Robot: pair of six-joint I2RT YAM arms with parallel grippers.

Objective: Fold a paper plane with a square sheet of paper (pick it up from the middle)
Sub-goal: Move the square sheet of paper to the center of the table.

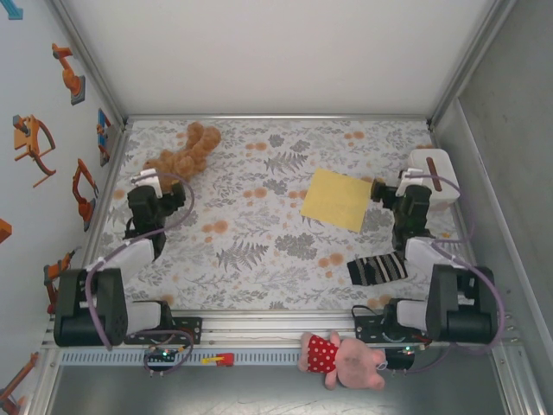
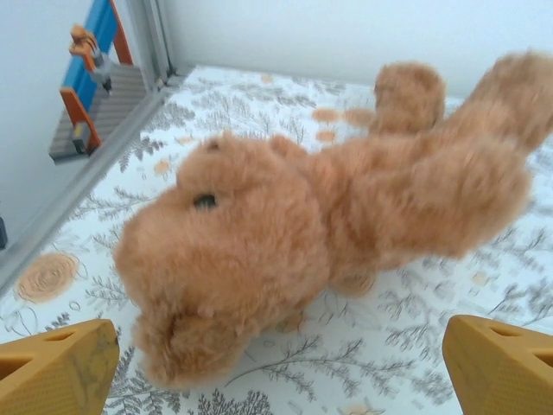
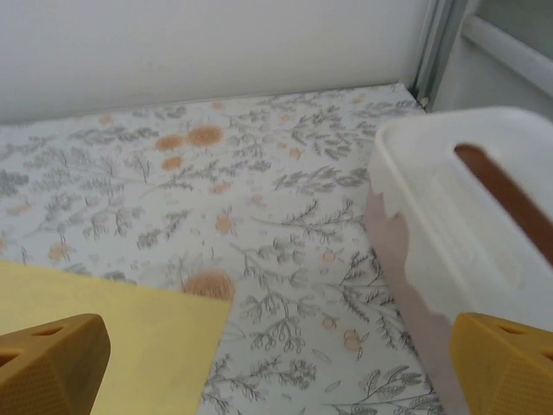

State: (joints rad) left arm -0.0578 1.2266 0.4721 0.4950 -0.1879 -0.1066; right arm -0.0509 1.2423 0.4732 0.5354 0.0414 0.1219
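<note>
The square sheet of paper (image 1: pixel 337 199) lies flat on the flowered table, right of centre, pale yellow with one corner toward the back wall. My right gripper (image 1: pixel 403 184) hovers between the sheet's right corner and a white box, open with nothing between its fingers. In the right wrist view the square sheet of paper (image 3: pixel 121 341) fills the lower left, under the left finger of the right gripper (image 3: pixel 276 372). My left gripper (image 1: pixel 147 179) stands open at the far left. Seen from the left wrist, the left gripper (image 2: pixel 289 372) faces a brown teddy and holds nothing.
The brown teddy (image 1: pixel 186 149) (image 2: pixel 302 233) lies at the back left. A white box with a brown slot (image 1: pixel 432 169) (image 3: pixel 458 242) stands by the right wall. A striped sock (image 1: pixel 378 268) lies at the front right. A pink plush (image 1: pixel 346 359) sits on the front rail.
</note>
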